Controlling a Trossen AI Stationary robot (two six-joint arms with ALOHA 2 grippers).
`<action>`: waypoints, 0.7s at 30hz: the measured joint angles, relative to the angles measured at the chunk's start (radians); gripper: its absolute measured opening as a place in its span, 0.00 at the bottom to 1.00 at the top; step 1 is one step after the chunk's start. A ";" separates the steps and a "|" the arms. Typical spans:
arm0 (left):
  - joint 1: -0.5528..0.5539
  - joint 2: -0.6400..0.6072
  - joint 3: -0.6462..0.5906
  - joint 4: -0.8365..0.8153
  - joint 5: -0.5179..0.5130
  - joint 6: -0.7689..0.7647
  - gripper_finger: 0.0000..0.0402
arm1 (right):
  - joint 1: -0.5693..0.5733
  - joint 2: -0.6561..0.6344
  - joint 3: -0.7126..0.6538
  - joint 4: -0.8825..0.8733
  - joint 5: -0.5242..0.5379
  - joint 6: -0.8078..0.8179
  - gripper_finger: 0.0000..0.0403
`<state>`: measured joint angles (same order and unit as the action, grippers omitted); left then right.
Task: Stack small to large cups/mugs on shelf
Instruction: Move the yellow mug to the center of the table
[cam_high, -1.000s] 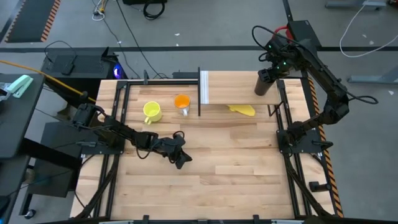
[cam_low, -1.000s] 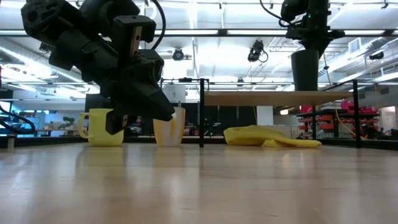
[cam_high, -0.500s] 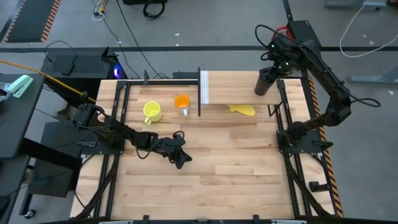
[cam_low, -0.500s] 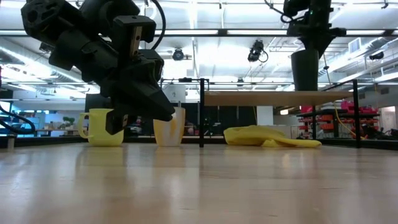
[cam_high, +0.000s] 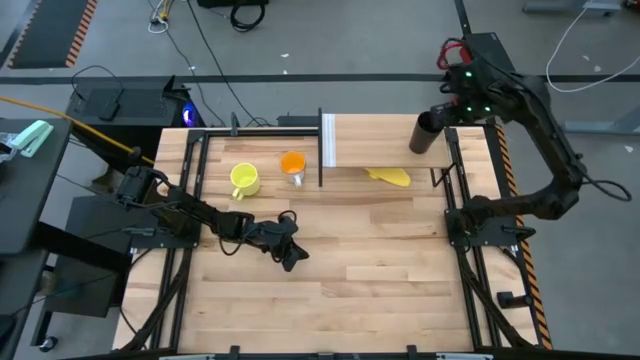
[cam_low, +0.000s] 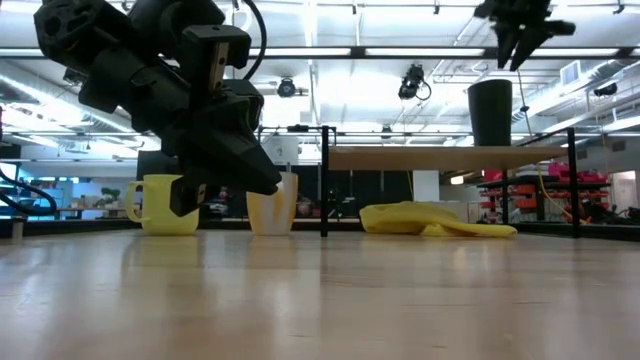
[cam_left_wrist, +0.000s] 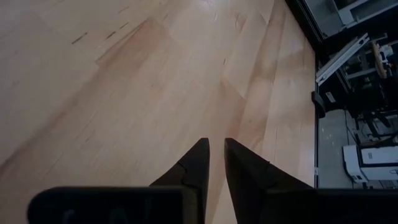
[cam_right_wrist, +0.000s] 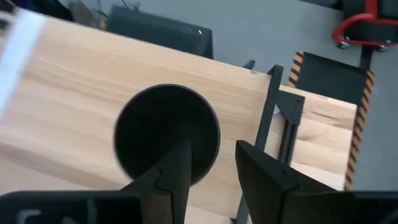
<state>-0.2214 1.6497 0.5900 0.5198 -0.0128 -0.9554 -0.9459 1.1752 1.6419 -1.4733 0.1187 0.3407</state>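
Note:
The tall black cup (cam_high: 424, 133) (cam_low: 490, 112) (cam_right_wrist: 166, 134) stands upright by its base on the right end of the light-wood shelf (cam_high: 380, 140) (cam_low: 440, 156). My right gripper (cam_high: 450, 106) (cam_low: 516, 52) (cam_right_wrist: 211, 149) hangs open above it, clear of its rim. The yellow mug (cam_high: 244, 179) (cam_low: 165, 205) and the orange cup (cam_high: 292, 165) (cam_low: 272, 205) stand on the tabletop left of the shelf's white end panel (cam_high: 328, 140). My left gripper (cam_high: 292, 258) (cam_left_wrist: 216, 144) waits shut, low over the middle of the table.
A flat yellow banana-like thing (cam_high: 390, 177) (cam_low: 440, 220) lies on the table just in front of the shelf. Thin black posts (cam_low: 325, 180) carry the shelf. Black frame rails (cam_high: 455, 170) run along both table sides. The near half of the tabletop (cam_high: 380, 270) is bare wood.
My right gripper has let go of the black cup and risen straight up from it, drifting a little toward the table's right edge. The cup stays upright on the shelf's right end. The left arm has kept still.

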 joint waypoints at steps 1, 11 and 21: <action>0.000 0.000 0.000 0.000 0.000 0.000 0.15 | 0.000 -0.017 0.000 0.002 -0.008 0.008 0.33; 0.012 0.000 0.000 0.000 0.000 0.001 0.13 | 0.017 -0.174 0.001 0.032 -0.181 0.112 0.33; 0.035 -0.009 0.000 0.013 0.000 0.003 0.12 | 0.333 -0.204 0.001 0.033 -0.182 0.265 0.32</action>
<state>-0.1860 1.6410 0.5900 0.5323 -0.0128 -0.9522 -0.6124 0.9714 1.6428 -1.4403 -0.0633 0.6059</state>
